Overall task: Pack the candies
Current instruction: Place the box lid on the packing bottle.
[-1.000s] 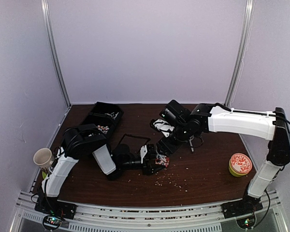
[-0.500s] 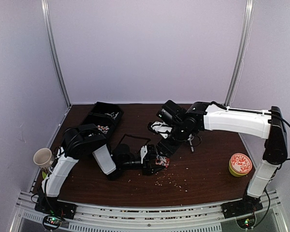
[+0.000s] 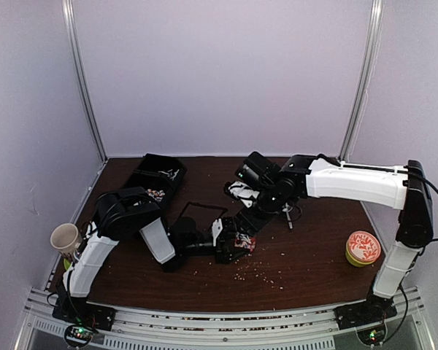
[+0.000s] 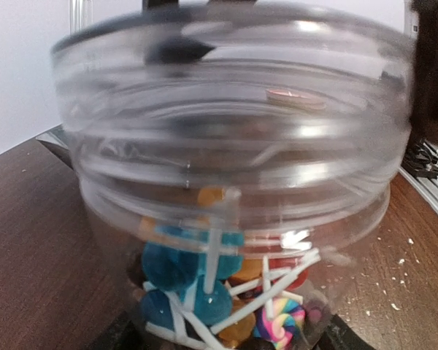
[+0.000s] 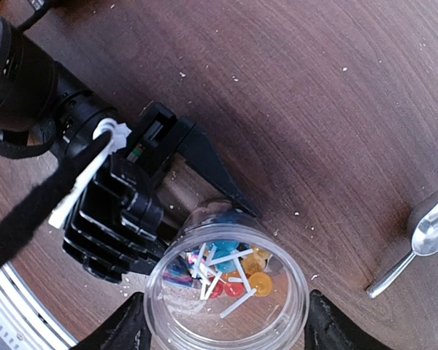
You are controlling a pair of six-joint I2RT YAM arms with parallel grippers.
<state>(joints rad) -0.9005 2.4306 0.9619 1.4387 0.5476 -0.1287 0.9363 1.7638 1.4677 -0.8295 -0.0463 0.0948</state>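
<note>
Clamped in left tool [image 3: 230, 248]: upright jar [image 5: 277, 332] of candies [image 5: 230, 271]. Straight below right tool [image 5: 226, 329], straddled at rim; whether gripped, impossible to tell.

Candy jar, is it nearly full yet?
Not yet. Done: a few candies cover the bottom of the clear jar. In hand: left jaws hold the jar, right jaws flank its rim. Still to do: more of them wait in the black bin, and the jar has no lid on.
</note>
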